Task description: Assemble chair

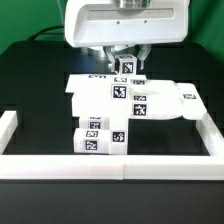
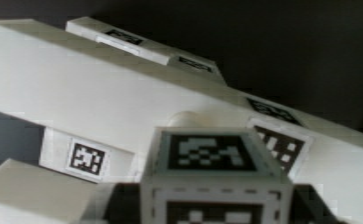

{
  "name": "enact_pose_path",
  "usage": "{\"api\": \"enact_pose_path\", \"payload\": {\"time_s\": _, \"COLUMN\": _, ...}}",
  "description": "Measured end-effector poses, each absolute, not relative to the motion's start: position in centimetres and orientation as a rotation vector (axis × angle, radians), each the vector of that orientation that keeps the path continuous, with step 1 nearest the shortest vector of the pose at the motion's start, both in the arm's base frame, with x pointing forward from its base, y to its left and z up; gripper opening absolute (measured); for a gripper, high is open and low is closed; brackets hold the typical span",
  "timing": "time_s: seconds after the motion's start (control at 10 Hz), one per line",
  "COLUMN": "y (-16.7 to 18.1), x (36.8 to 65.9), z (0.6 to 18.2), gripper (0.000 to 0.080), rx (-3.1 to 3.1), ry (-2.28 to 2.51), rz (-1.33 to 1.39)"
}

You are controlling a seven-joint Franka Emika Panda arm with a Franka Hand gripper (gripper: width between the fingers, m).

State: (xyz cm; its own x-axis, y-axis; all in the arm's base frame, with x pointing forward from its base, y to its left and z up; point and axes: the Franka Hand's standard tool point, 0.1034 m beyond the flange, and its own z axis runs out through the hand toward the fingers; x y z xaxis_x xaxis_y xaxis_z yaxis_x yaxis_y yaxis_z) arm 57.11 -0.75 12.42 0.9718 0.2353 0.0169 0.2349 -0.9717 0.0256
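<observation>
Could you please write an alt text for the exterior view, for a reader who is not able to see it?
A glossy white robot arm's two-finger gripper reaches down, closed on a small tagged white block behind a cluster of matte white plastic chair pieces with square black-and-white tags, on a black table. A long low white border wall runs along the front and both sides.

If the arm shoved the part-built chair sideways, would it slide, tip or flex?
The chair looks like rigid matte plastic blocks, so it probably won't flex. It stands tall on a narrow base, so tipping seems likelier than sliding. The gripper seems closed on a tagged block, which may steady it.
</observation>
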Motion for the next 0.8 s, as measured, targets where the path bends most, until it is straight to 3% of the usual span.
{"api": "enact_pose_path", "payload": {"time_s": 0.8, "y": -1.16, "x": 56.91, "z": 12.21, "gripper": 0.0285, "rx": 3.093, "ry": 0.367, "rz": 0.041}}
